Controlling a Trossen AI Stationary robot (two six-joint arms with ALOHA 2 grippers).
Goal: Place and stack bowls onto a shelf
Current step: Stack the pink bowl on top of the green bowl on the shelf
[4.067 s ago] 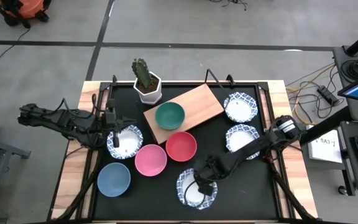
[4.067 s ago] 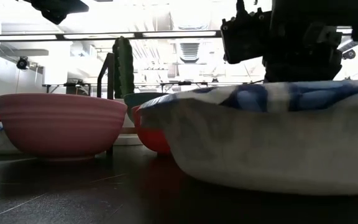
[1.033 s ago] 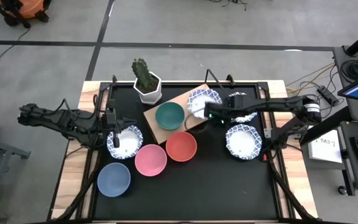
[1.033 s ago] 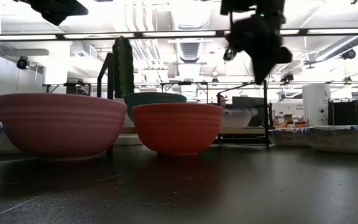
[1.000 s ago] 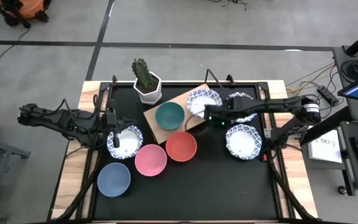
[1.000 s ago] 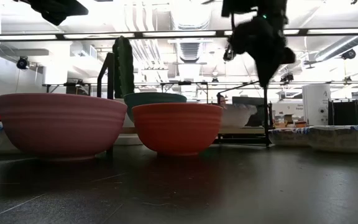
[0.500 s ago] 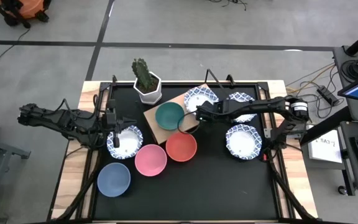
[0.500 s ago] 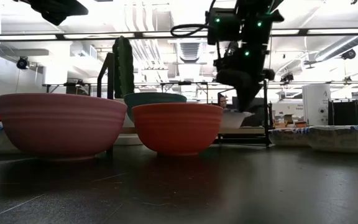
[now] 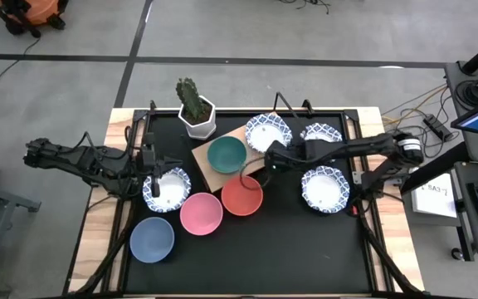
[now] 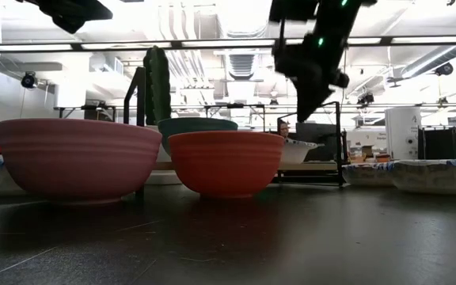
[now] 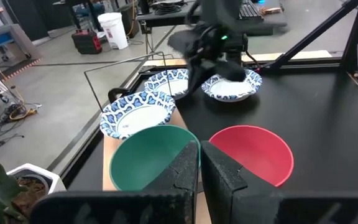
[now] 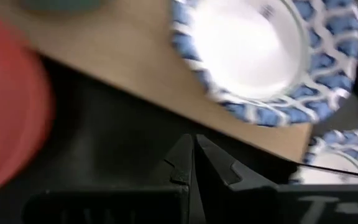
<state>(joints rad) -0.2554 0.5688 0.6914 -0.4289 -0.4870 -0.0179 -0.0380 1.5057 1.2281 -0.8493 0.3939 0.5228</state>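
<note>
The light-brown shelf (image 9: 260,151) lies slantwise on the black table. On it rest the green bowl (image 9: 226,154) and a blue-patterned white bowl (image 9: 269,131), side by side. My right gripper (image 9: 265,159) hovers shut above the table by the shelf's near edge, between the patterned bowl and the red bowl (image 9: 242,195); its wrist view shows the fingertips (image 12: 194,146) together and holding nothing. My left gripper (image 9: 153,181) waits shut over another patterned bowl (image 9: 167,189) at the table's left. The pink bowl (image 9: 201,213) and blue bowl (image 9: 152,239) stand nearer.
Two more patterned bowls (image 9: 322,133) (image 9: 325,188) stand on the table's right side. The white cactus pot (image 9: 196,112) stands at the far edge, left of the shelf. Bare black table lies along the near right.
The patterned bowl that lay at the near edge four seconds ago now rests on the shelf's far right end. In the last second my right gripper drew away from it toward the table's left and near side, dipped low, then rose again. The bowl stayed put.
</note>
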